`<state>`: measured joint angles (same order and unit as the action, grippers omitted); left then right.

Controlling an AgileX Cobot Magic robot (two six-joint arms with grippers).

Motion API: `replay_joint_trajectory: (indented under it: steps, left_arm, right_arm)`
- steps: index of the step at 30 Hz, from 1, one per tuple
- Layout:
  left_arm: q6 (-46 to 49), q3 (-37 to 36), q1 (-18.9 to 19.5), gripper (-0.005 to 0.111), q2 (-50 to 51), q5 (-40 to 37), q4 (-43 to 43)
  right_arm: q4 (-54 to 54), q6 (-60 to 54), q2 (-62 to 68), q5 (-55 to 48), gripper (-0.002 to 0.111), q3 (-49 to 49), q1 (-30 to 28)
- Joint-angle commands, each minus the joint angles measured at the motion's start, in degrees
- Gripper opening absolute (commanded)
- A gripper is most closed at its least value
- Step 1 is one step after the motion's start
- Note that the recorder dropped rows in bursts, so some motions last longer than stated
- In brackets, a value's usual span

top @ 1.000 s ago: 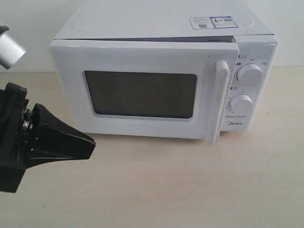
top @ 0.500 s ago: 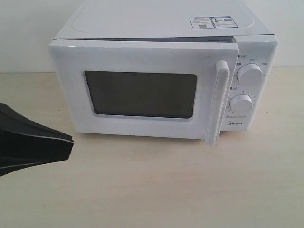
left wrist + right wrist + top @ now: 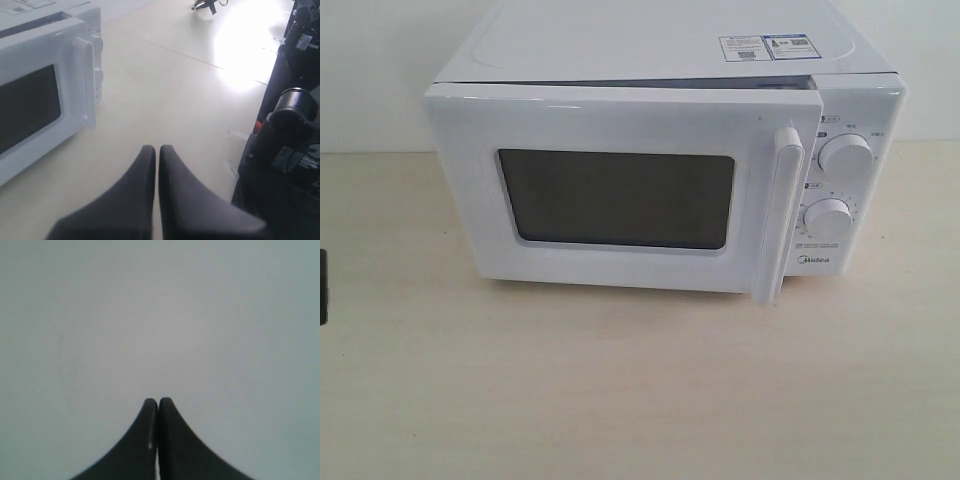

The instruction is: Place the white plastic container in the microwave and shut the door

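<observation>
Microwave (image 3: 650, 40) sits on a pale wood table (image 3: 640, 390), front facing the exterior camera. Door (image 3: 620, 120) is pushed to, with a thin dark gap along its top edge, wider toward the handle (image 3: 778, 215). The window (image 3: 617, 198) is dark, so the inside is hidden. The white container shows in no view; can't tell where it is. Two dials (image 3: 844, 156) sit right of the handle, stickers (image 3: 765, 46) on top. Left gripper (image 3: 156, 150) has its fingers pressed together, holding nothing, above bare table, well apart from the microwave. Right gripper (image 3: 158, 402) also has its fingers together and empty, against a plain pale surface.
</observation>
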<state>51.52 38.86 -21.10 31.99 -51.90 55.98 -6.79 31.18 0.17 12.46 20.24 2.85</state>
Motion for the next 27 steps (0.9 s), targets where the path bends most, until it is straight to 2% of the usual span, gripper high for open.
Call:
replay_joint_trajectory:
  steps: [1,5,11,18,20,22,27]
  left_arm:
    - [-1.2,-0.4,-0.1,0.004,-3.7,0.1,1.5]
    - [-2.2,-0.4,-0.1,0.004,-5.5,0.1,2.2]
    - [-2.8,-0.4,-0.1,0.004,-6.3,0.0,2.1]
    - [-2.9,-0.4,-0.1,0.004,-6.3,-0.5,2.1]
    - [-2.9,-0.4,-0.1,0.004,-6.3,-0.5,2.1]
    - [-3.4,-0.4,-0.1,0.004,-6.3,-0.5,2.1]
    - [-4.2,-0.4,-0.1,0.004,-6.3,-0.5,2.1]
  right_arm:
    - [-3.2,0.1,4.1,-28.9,0.000,12.1,0.0]
    - [-0.3,-10.6,9.7,-51.5,0.000,17.6,0.0]
    - [3.6,-13.6,15.2,-67.0,0.000,17.7,0.1]
    - [4.8,-13.6,16.0,-65.9,0.000,17.6,0.1]
    - [8.0,-15.1,16.0,-62.7,0.000,17.6,0.1]
    - [16.7,-22.0,16.0,-57.2,0.000,17.6,0.1]
    - [51.8,-51.8,21.1,-52.1,0.000,17.6,0.1]
